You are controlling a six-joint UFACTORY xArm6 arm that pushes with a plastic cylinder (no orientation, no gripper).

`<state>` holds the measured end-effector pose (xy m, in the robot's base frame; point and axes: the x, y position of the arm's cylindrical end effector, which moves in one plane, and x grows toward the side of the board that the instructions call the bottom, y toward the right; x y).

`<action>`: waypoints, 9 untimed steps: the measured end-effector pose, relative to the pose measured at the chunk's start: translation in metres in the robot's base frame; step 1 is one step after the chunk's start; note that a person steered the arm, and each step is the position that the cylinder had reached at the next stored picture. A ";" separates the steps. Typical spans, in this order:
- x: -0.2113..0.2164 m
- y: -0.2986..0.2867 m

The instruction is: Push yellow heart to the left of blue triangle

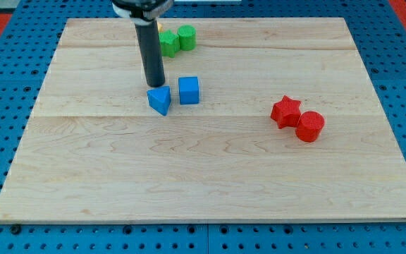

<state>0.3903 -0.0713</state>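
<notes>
The blue triangle [159, 100] lies left of the board's centre, toward the view's top. My tip [155, 85] stands just above it in the view, touching or nearly touching its top edge. The dark rod rises from there toward the view's top. Only a bit of the yellow heart shows, just beside the rod's upper part; the rod hides the rest.
A blue cube [189, 90] sits just right of the triangle. Two green blocks [177, 39] lie near the board's top edge, partly behind the rod. A red star [285, 111] and a red cylinder [310, 126] touch at the right. The wooden board [203, 176] lies on a blue pegboard.
</notes>
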 end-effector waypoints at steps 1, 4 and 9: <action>0.034 0.108; 0.022 0.117; 0.070 0.064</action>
<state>0.4601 -0.0075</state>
